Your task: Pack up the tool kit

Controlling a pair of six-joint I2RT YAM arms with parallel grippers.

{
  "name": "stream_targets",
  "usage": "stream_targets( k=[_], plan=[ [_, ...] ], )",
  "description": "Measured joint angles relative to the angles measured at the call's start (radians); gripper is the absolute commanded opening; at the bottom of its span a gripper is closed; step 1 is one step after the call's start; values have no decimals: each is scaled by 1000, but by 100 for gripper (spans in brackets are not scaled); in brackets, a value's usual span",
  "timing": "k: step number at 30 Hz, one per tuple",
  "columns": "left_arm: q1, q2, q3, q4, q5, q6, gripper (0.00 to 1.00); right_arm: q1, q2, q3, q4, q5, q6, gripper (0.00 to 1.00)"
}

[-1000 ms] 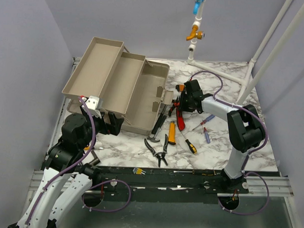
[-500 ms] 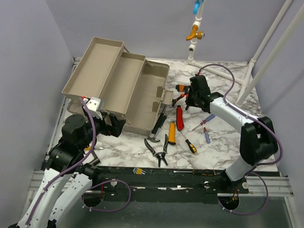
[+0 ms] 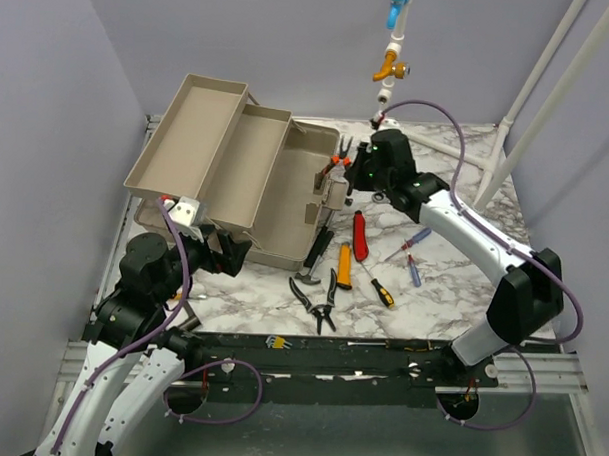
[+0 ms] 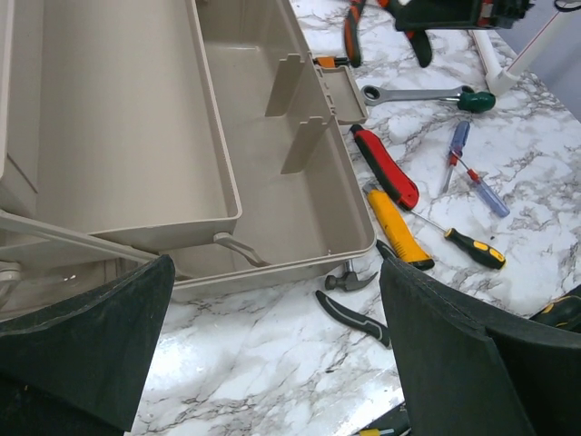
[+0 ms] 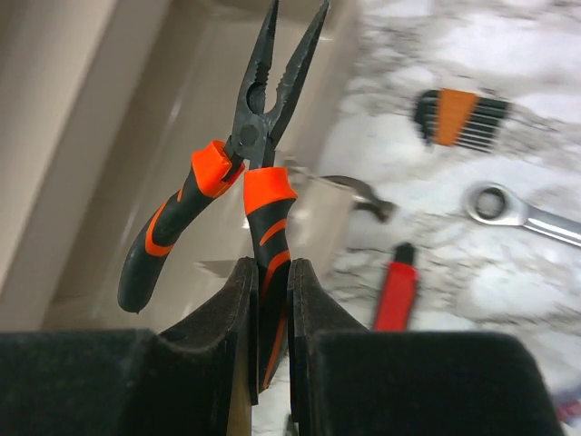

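The right gripper [image 5: 270,286] has moved up and over toward the toolbox [image 3: 256,186]. Half a second ago it was lower down, off to the right of the toolbox. Now it is up high at the toolbox's right end. Its fingers are closed tight on one handle of the orange and black pliers [image 5: 259,173]. The pliers have come along with it. They now hang in the air over the right end of the toolbox, tips pointing up and away, with the two handles spread apart. The left gripper [image 3: 226,250] has stayed where it was, by the front of the toolbox. Its fingers [image 4: 91,336] are spread wide and hold nothing.

The other tools have not moved. On the marble table [image 3: 442,293], right of the toolbox, lie a red knife [image 3: 359,235], a yellow knife [image 3: 344,266], a yellow and black screwdriver [image 3: 380,291] and a blue screwdriver [image 3: 413,270]. Black pliers [image 3: 317,298] lie near the toolbox's front corner.

The end of the held handle is hidden between the right fingers. The right wrist view is blurry past the toolbox. In the left wrist view the top edge cuts off the right gripper and most of the orange and black pliers. Much of the hammer [image 4: 349,282] is hidden behind the toolbox's front wall there.
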Motion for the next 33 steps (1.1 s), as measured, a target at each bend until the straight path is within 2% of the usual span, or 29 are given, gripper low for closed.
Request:
stream_targets(
  k=[8,14,20,22,29,33],
  plan=[
    [0,-32,-18,13,6,0,98,210,222,208,-33,69,53,1],
    [0,-43,-23,19,14,0,98,284,373,290,-82,155,113,5],
    [0,-45,-25,19,20,0,98,317,461,315,-91,161,146,8],
    [0,-46,-25,19,22,0,98,321,482,315,-83,149,153,12],
    [0,-50,-26,19,22,0,98,322,518,290,-26,121,166,37],
    [0,-50,-26,19,22,0,98,322,512,278,3,121,166,39]
  ],
)
